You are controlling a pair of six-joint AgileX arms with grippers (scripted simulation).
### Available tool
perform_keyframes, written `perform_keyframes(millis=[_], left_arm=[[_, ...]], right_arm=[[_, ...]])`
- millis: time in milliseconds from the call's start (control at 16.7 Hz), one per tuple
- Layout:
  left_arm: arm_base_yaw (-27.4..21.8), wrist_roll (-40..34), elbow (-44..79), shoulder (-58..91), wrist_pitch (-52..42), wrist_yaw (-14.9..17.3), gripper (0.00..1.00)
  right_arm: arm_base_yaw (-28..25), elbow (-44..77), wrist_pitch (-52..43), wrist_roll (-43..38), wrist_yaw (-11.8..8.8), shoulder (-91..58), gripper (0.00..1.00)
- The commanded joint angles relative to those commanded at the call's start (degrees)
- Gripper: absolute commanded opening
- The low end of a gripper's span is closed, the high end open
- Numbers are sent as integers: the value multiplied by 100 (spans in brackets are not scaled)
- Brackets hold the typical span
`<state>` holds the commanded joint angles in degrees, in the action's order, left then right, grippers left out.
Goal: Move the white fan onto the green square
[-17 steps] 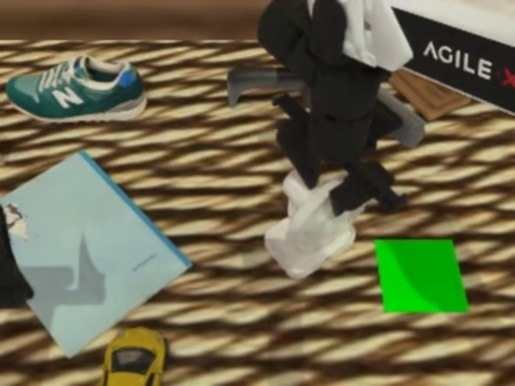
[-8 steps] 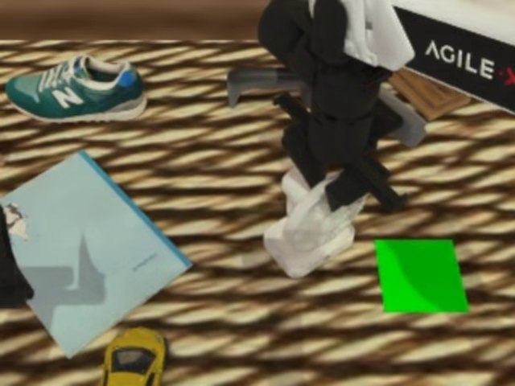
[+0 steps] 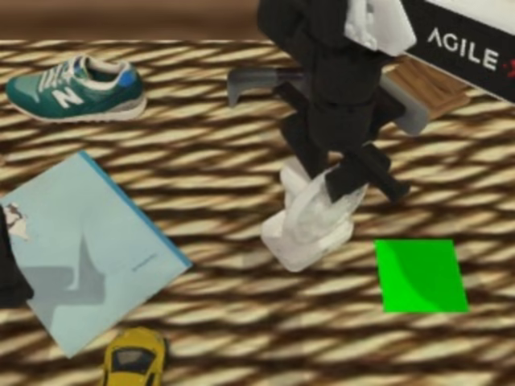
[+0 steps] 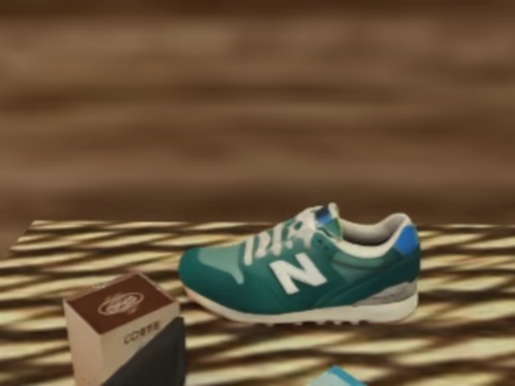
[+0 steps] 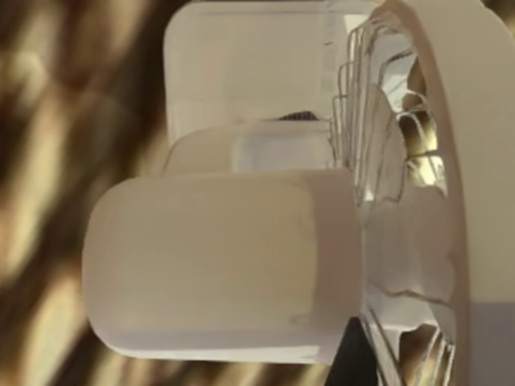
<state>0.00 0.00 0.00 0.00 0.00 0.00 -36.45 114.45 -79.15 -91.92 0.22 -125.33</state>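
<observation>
The white fan (image 3: pixel 307 225) stands mid-table, with its blocky base on the woven mat and its cage head under my right arm. From above, my right gripper (image 3: pixel 328 180) comes down with a dark finger on either side of the fan's head, shut on it. The right wrist view is filled by the fan's round motor housing (image 5: pixel 225 265) and wire cage (image 5: pixel 386 161). A dark fingertip (image 5: pixel 354 358) presses against the housing. The green square (image 3: pixel 421 275) lies flat and bare to the right of the fan, a small gap away. At the left edge my left gripper (image 3: pixel 8 269) is parked.
A green sneaker (image 3: pixel 76 87) sits at the back left and also shows in the left wrist view (image 4: pixel 306 269). A pale blue book (image 3: pixel 88 249) lies at the left, a yellow toy car (image 3: pixel 134 358) at the front edge. A brown-topped box (image 4: pixel 121 322) and a wooden object (image 3: pixel 426 84) stand farther back.
The right gripper has shifted slightly to the back right, and the fan's head has leaned with it. The fan's base has crept a little left. The left arm has not moved.
</observation>
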Motion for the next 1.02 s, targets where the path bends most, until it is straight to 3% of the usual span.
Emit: perform_keyframes(millis=[240, 600, 1020], left_arm=[[0, 0, 0, 0, 0, 0, 100], [0, 0, 0, 0, 0, 0, 100], [0, 0, 0, 0, 0, 0, 100]], right_arm=[[-39, 809, -717, 28, -3, -68, 0], [-12, 870, -782, 19, -4, -39, 0], [462, -660, -456, -1072, 25, 1124, 0]])
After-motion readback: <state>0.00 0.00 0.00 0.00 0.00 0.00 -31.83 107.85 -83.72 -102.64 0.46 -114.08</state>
